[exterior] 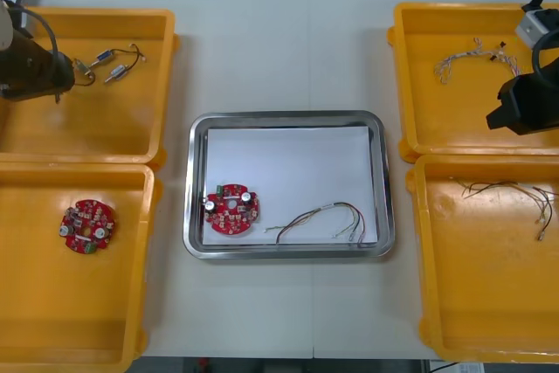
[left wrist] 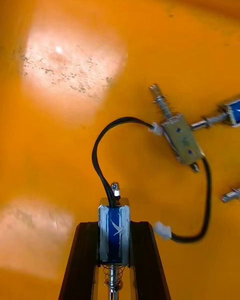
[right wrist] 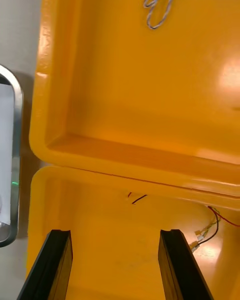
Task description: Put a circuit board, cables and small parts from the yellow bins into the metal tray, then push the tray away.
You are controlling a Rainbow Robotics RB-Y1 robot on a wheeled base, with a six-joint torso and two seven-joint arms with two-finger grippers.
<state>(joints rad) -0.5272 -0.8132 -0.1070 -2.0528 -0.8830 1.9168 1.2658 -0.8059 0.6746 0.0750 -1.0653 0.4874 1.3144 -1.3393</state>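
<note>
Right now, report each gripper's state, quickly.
Left gripper: closed on a small metal part, in the far left yellow bin.
Right gripper: open, holding nothing, above the right yellow bins.

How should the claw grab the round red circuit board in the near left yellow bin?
From straight above, probably, pinching opposite edges of the round red circuit board: it lies flat, clear of the walls of its yellow bin. The left claw, one bin farther, holds a small metal part.
</note>
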